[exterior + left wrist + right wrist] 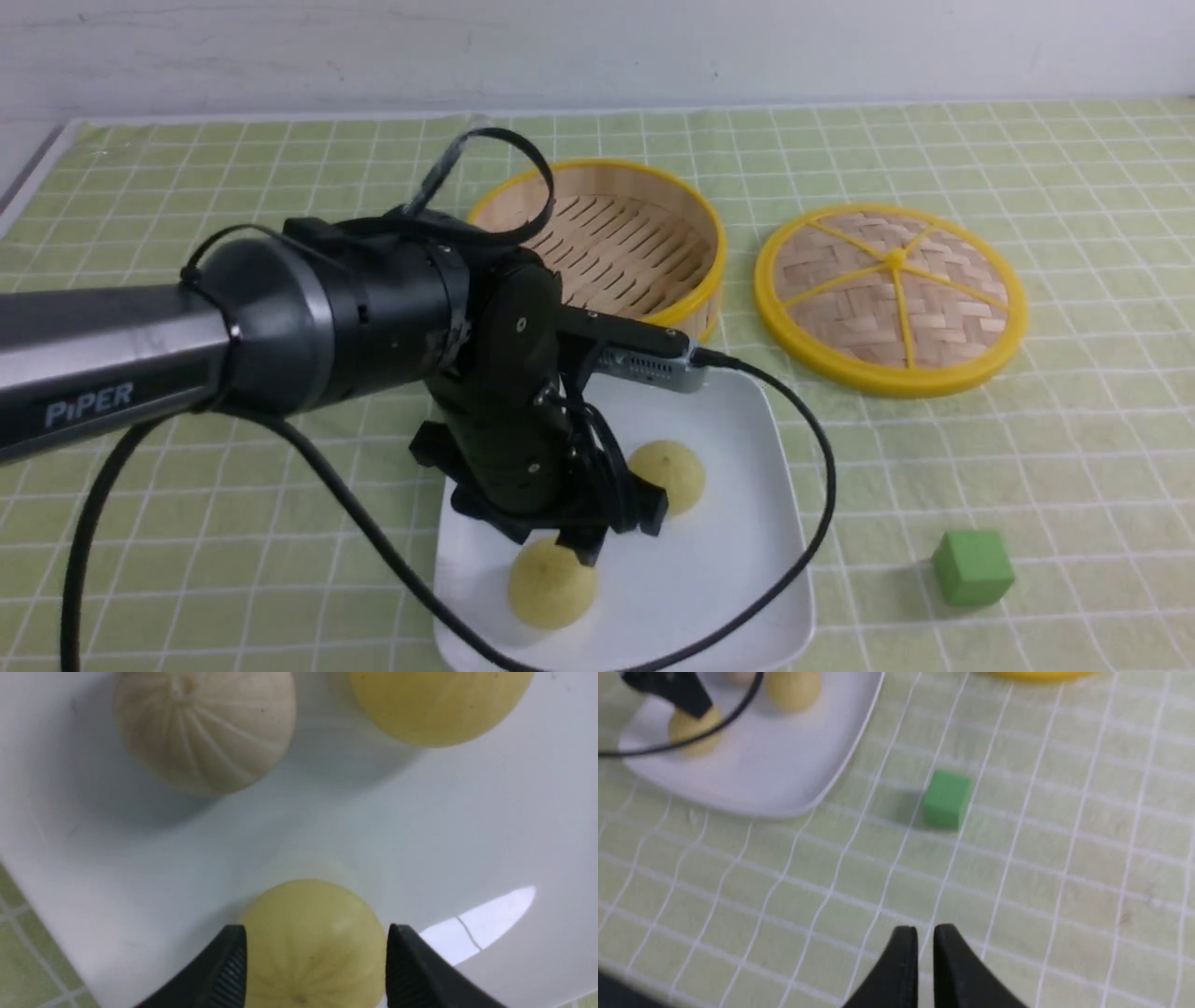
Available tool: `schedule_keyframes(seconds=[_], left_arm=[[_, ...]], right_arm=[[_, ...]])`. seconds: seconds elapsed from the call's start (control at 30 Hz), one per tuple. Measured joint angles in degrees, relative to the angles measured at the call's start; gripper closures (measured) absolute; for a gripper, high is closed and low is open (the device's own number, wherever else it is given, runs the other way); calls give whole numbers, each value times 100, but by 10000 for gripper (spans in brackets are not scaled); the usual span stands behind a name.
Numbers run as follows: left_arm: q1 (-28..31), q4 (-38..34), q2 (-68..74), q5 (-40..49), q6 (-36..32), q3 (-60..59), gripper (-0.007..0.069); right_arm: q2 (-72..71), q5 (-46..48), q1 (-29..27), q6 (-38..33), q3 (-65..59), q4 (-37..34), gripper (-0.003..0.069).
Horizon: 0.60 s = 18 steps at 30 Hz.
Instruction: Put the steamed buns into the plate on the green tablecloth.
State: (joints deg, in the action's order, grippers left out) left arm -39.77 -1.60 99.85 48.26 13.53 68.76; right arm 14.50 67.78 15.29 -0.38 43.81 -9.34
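On the white plate (pixel 691 560), which lies on the green tablecloth (pixel 1074 448), the left claw (pixel 315 952) stands with jaws apart either side of the near steamed bun (pixel 551 583). The far steamed bun (pixel 667 474) and a greyish bun (pixel 203 728) sit nearby on it. The jaws are not yet shut, so the next move is to close them on the near bun. Its cable (pixel 822 485) drapes over the plate's rim. The right claw (pixel 926 942), tips nearly together and empty, hovers near the green cube (pixel 947 799).
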Motion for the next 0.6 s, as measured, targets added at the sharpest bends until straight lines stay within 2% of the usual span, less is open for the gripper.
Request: schedule_keyframes(seconds=[0.07, 0.17, 0.27, 0.3, 0.37, 0.47, 0.6], left_arm=[[0, 14, 0, 111, 18, 101, 209], [0, 28, 0, 306, 29, 401, 260], [0, 34, 0, 350, 29, 517, 351], [0, 34, 0, 365, 29, 538, 406], [0, 41, -31, 394, 7, 546, 506], [0, 46, -147, 433, -34, 546, 607], [0, 57, -259, 445, -34, 546, 622]], right_arm=[[-408, -328, 0, 73, -137, 27, 582], [-1300, -1979, 0, 111, -865, 27, 580], [-1485, -3074, 0, 116, -1551, 41, 582], [-1465, -3401, 0, 116, -1835, 80, 593], [-1334, -3639, 0, 118, -2194, 139, 636], [-1036, -3664, 0, 132, -2407, 151, 674], [-842, -3766, 0, 132, -2422, 158, 675]])
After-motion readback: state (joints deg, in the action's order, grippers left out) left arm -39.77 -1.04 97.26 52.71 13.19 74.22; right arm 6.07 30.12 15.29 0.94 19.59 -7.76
